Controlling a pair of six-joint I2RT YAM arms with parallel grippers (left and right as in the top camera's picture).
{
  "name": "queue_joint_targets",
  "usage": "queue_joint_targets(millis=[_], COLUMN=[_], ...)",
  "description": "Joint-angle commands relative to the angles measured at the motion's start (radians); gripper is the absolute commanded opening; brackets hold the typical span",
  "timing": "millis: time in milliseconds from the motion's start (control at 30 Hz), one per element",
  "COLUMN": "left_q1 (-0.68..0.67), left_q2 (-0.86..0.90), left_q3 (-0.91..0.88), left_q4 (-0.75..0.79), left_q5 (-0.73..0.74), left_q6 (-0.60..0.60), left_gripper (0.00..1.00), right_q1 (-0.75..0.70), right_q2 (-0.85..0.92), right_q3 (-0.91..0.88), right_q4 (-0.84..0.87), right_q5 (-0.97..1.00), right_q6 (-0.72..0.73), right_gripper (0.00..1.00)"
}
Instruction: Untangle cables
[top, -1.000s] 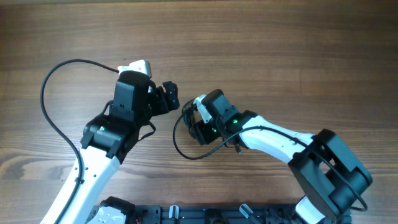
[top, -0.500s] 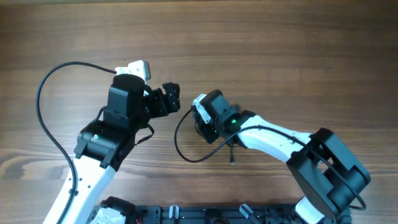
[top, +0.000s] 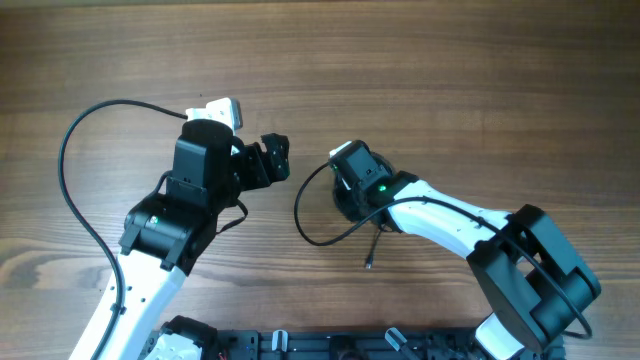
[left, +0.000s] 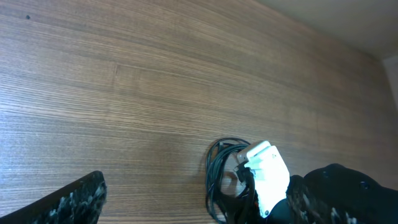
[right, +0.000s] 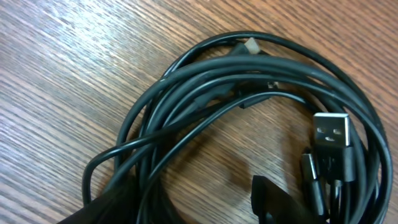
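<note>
The cables (top: 299, 216) are thin black wires in a loose loop under my right wrist, with one tail ending in a small plug (top: 368, 265). In the right wrist view the coil (right: 205, 81) has several strands and a USB plug (right: 331, 134). My right gripper (right: 193, 196) is open, down on the coil, with strands lying over its left finger and bare wood between the fingers. In the overhead view it (top: 349, 196) is mostly hidden under its wrist. My left gripper (top: 275, 158) is open and empty, with the coil (left: 217, 177) on the table below it in the left wrist view (left: 198, 198).
A thicker black arm cable (top: 75, 200) arcs out over the table left of the left arm. The robot base rail (top: 300, 345) runs along the front edge. The wooden table (top: 450, 80) lies beyond both arms.
My right gripper has moved right, dragging the cable loop with it, and the tail plug now lies lower. My left arm shifted slightly left, then stayed still.
</note>
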Motion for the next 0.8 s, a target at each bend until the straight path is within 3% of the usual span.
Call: queue_joint_targets(millis=[0, 300, 533, 767], left_q1=[0.005, 0.005, 0.005, 0.006], left_q2=[-0.011, -0.011, -0.011, -0.011], left_q3=[0.003, 0.003, 0.003, 0.003], left_q4=[0.000, 0.000, -0.003, 0.000], left_q5=[0.012, 0.011, 0.011, 0.009], left_q6=[0.016, 0.016, 0.016, 0.043], left_gripper=[0.95, 0.95, 0.96, 0.95], right_q1=[0.013, 0.013, 0.013, 0.014], right_q2=[0.037, 0.009, -0.058, -0.053], right_q3=[-0.030, 0.051, 0.136, 0.132], right_q4=[0.014, -0.002, -0.136, -0.088], right_q5=[-0.084, -0.154, -0.158, -0.199], right_q6=[0.050, 0.055, 0.185, 0.310], right_gripper=[0.74, 0.78, 0.78, 0.77])
